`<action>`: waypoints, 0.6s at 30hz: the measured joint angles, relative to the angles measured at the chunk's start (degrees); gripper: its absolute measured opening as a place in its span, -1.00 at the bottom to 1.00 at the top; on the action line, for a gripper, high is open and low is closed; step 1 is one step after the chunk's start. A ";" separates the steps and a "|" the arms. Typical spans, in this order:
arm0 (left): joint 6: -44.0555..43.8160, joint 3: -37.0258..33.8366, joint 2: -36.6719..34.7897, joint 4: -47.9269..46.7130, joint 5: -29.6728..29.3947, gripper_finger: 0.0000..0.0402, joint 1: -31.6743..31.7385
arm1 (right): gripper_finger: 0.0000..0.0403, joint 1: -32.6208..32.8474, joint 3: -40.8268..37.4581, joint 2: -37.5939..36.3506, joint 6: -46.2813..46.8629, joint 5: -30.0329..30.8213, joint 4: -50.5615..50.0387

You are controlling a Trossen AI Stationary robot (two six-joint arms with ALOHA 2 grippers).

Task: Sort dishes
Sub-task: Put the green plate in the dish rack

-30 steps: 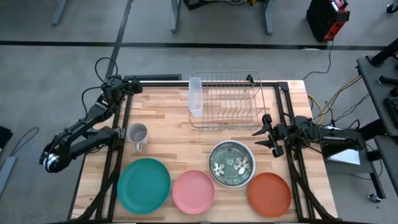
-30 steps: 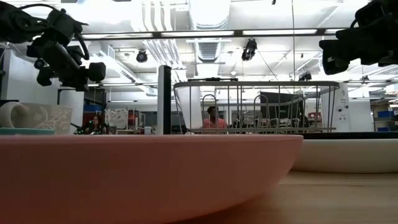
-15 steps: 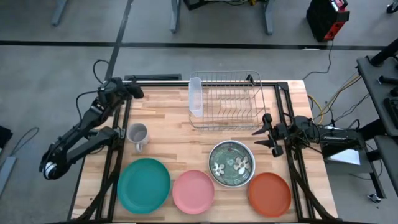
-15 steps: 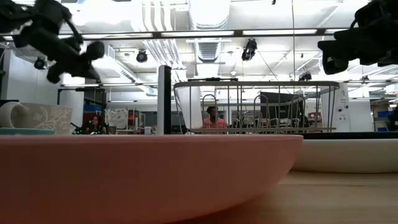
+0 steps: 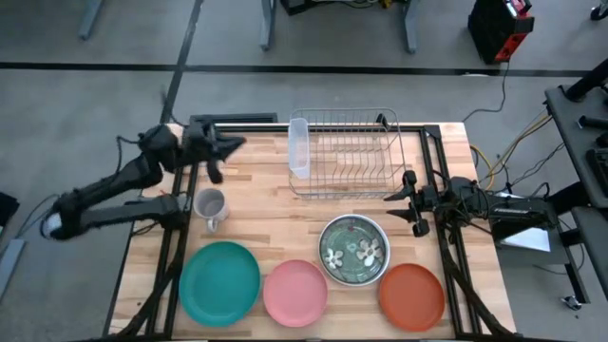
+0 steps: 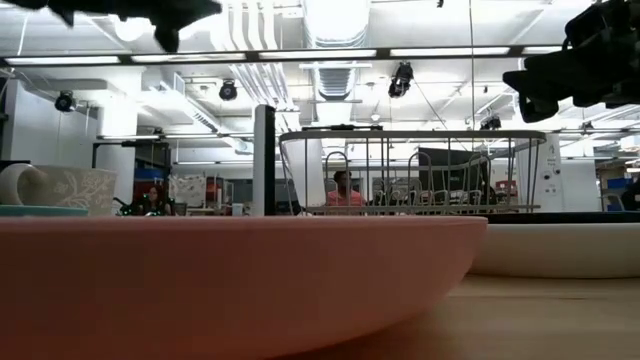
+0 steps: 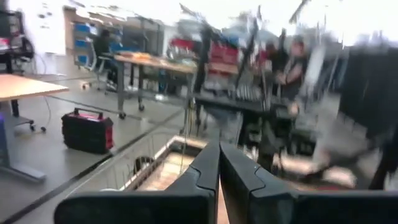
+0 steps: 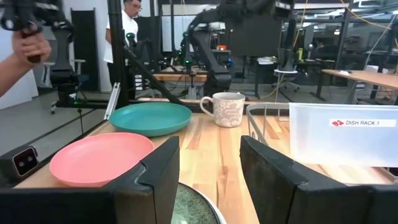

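Along the table's near edge lie a teal plate [image 5: 219, 282], a pink plate [image 5: 295, 293] and an orange-red plate [image 5: 411, 296]. Behind them the dark green flowered plate [image 5: 353, 249] lies inside the white bowl [image 5: 326, 269]. My left gripper [image 5: 231, 146] hangs shut, high over the far left part of the table, above and beyond a white flowered mug [image 5: 210, 207]; its fingers [image 7: 219, 169] meet with nothing between them. My right gripper [image 5: 399, 207] stands open above the table's right side, just beyond the bowl, its fingers [image 8: 155, 174] empty.
A wire dish rack [image 5: 347, 152] with a clear labelled holder [image 5: 298, 147] on its left side stands at the far middle. Bare wood lies between the rack and the row of dishes. People show in the room beyond the table [image 8: 25, 46].
My left gripper has risen and swung from the table's far left corner toward the right, coming in over the table beyond the mug. Nothing on the table has moved.
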 joint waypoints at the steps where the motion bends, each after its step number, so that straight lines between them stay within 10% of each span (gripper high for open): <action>1: 2.83 1.52 1.30 -1.05 -5.78 -1.00 -4.68 | -0.20 0.00 0.02 0.00 0.09 0.00 0.00; 8: 13.88 9.24 10.20 -3.87 -50.21 -1.00 -33.12 | -0.19 0.00 0.00 0.00 2.40 0.00 0.00; 18: -6.08 9.19 12.09 -16.38 -47.32 -1.00 -43.95 | -0.25 0.00 0.00 -0.02 -2.39 0.00 0.67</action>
